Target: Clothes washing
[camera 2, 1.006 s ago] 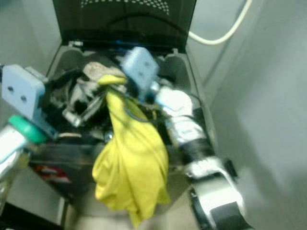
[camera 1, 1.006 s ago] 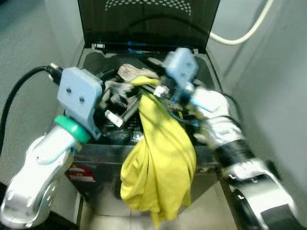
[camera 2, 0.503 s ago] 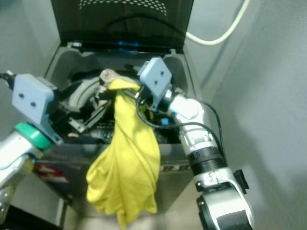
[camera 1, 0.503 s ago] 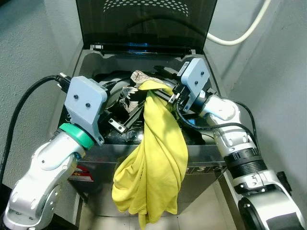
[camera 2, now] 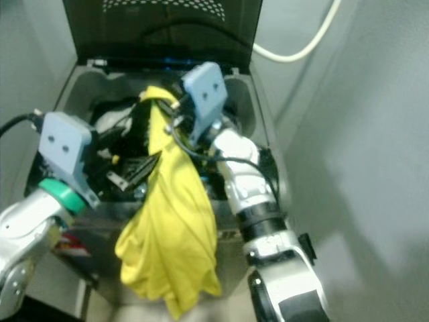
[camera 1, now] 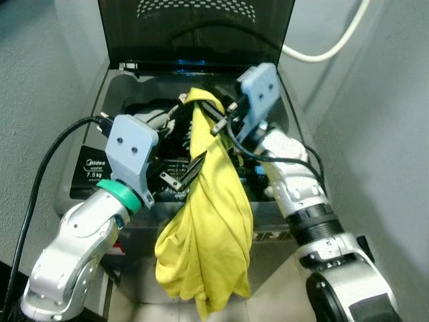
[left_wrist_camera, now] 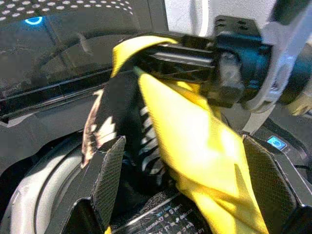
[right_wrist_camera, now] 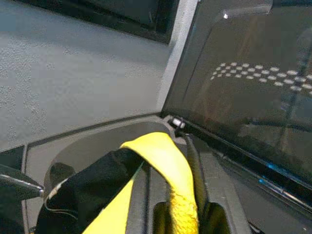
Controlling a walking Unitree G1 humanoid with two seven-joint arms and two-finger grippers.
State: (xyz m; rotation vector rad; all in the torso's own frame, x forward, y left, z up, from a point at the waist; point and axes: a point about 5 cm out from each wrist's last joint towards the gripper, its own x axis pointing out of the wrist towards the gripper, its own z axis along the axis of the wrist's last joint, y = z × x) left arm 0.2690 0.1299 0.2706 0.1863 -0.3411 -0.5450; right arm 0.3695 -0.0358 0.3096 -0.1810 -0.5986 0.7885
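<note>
A yellow garment (camera 1: 211,221) hangs from my right gripper (camera 1: 209,113), which is shut on its top fold above the washer's tub. The cloth trails down over the washer's front edge. Seen from the right wrist, the yellow fold (right_wrist_camera: 163,151) loops over the fingers. A black-and-white patterned garment (camera 1: 175,129) lies in the tub just behind it. My left gripper (camera 1: 186,171) is open at the tub's front, its fingers (left_wrist_camera: 109,170) spread wide, with the yellow garment (left_wrist_camera: 195,141) directly before them and nothing gripped.
The top-loading washer (camera 1: 84,171) stands in a narrow nook, its dark lid (camera 1: 194,30) upright at the back. A white hose (camera 1: 328,50) runs along the wall at the right. Grey walls close in on both sides.
My right gripper has moved the yellow garment's top further back over the tub. The left gripper has edged in closer to the cloth.
</note>
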